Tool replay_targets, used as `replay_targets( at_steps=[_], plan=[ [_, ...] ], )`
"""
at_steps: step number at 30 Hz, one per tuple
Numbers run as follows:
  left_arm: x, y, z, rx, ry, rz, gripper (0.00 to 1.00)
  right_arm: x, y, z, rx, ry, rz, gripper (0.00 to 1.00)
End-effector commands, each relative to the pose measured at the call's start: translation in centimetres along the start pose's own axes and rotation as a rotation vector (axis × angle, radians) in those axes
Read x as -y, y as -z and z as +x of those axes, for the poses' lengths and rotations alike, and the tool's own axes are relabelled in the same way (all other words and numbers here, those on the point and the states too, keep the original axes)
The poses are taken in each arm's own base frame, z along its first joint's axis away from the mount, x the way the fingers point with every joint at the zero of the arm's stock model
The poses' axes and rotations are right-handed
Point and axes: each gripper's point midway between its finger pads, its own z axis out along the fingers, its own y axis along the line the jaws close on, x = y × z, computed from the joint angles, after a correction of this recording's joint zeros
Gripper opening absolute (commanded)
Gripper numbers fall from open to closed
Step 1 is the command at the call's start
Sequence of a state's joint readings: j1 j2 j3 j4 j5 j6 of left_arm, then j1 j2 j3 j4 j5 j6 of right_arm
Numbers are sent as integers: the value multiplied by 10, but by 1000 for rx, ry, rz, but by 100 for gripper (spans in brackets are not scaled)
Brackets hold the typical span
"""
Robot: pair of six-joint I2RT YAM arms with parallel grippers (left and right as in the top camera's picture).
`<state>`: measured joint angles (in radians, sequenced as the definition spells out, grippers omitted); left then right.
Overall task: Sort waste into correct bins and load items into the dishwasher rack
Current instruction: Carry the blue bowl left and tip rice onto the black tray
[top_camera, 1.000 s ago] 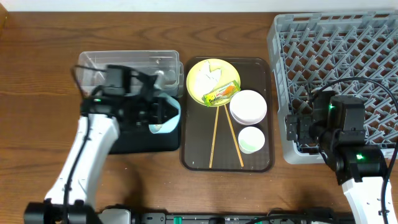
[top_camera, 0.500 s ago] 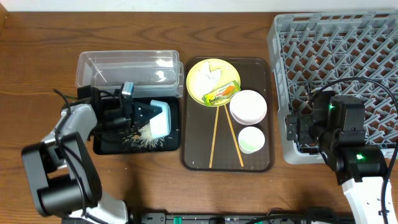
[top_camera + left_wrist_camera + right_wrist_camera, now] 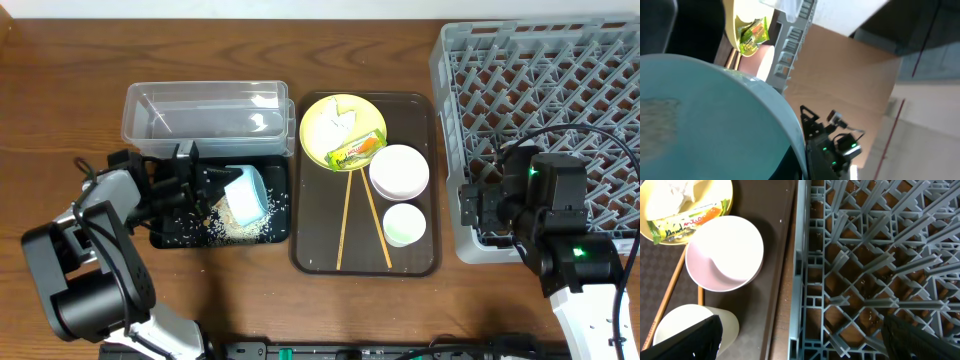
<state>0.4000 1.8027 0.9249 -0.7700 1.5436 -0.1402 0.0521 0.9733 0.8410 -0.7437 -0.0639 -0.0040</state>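
Observation:
My left gripper [image 3: 220, 186] is shut on the rim of the light blue bowl [image 3: 246, 192], which is tipped on its side over the black tray [image 3: 272, 168]. White rice scraps [image 3: 236, 224] lie scattered on that tray. The bowl [image 3: 700, 125] fills the lower left of the left wrist view. On the yellow plate [image 3: 343, 130] lie the snack wrapper [image 3: 357, 150] and the paper wad [image 3: 336, 116]. The white bowl [image 3: 399, 171], white cup [image 3: 404, 224] and two chopsticks [image 3: 347, 215] are on the brown serving tray. My right gripper [image 3: 802, 347] stands open over the front left edge of the grey rack [image 3: 540, 90], holding nothing.
The clear tub [image 3: 205, 112] stands just behind the black tray. The brown serving tray [image 3: 315, 255] lies between the bins and the rack. In the right wrist view the white bowl [image 3: 725, 252] and cup [image 3: 690, 325] sit close to the rack wall [image 3: 799, 270].
My left arm has swung down and to the left, low by the black tray. The light blue bowl has tipped further, and rice scraps have spilled onto the tray. The right arm has not moved.

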Motion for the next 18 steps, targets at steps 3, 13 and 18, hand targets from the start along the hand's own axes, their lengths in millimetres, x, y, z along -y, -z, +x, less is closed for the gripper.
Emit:
replay_targets(
  at_steps=[3, 13, 18],
  plan=[
    [5, 4, -2, 7, 81, 35, 6, -4, 4, -7, 18, -4, -13, 99],
    [5, 4, -1, 6, 128, 35, 6, -4, 4, -7, 18, -4, -13, 99],
    [5, 4, -1, 5, 154, 35, 6, -4, 4, -7, 18, -4, -13, 99]
  ],
)
